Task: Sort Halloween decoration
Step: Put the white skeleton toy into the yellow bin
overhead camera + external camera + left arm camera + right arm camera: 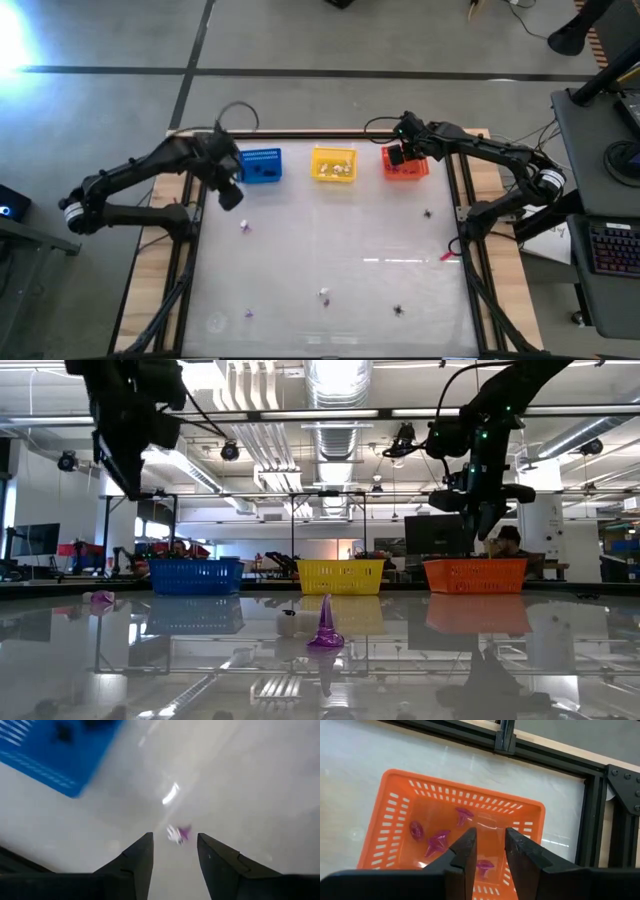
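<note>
The Halloween decoration is a scatter of tiny trinkets on the glossy table. A purple-and-white one lies below my left gripper and shows just beyond its open fingers. Others lie apart: a black one, a white one, a purple one. My right gripper hovers open over the orange basket, which holds several purple trinkets. Nothing is between either gripper's fingers.
A blue basket, a yellow basket with white trinkets in it, and the orange one stand in a row along the far edge. A black metal frame borders the table. The table's middle is open glossy surface.
</note>
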